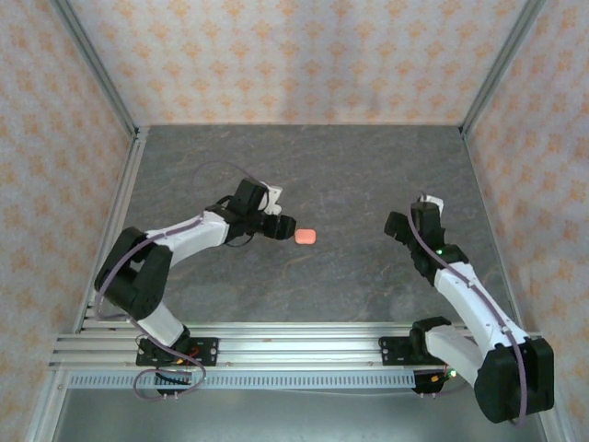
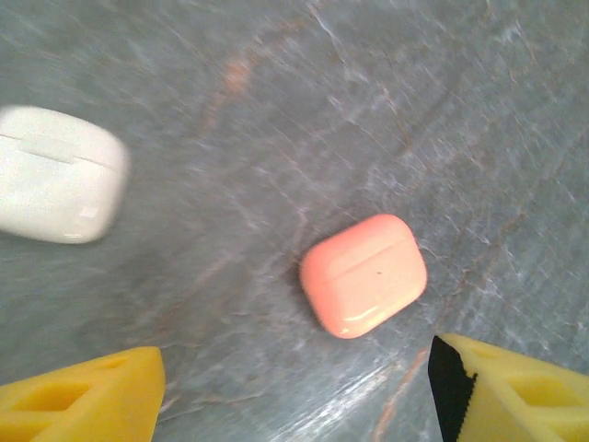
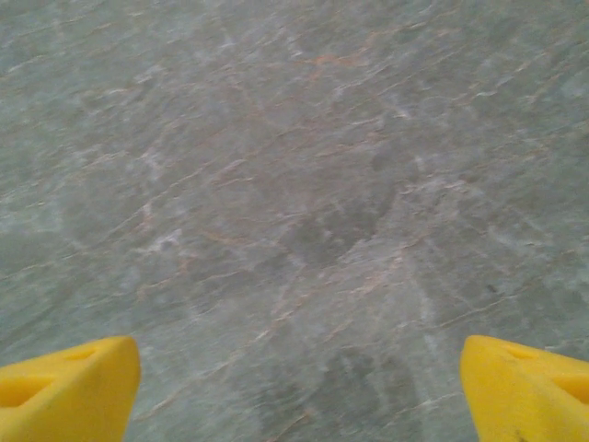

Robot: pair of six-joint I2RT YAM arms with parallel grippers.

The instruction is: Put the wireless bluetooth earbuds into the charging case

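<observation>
Charging case, coral-pink, lid shut, lying on tabletop just ahead of left tool. White case well apart from it. Left arm stretched forward, angled toward centre; left tool spread wide, gripping nothing. Right arm angled inward; right tool spread wide above tabletop, gripping nothing.

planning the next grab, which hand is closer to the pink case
Left. The left hand is open right beside the pink case, on its left; the right hand hangs well off to its right.
</observation>
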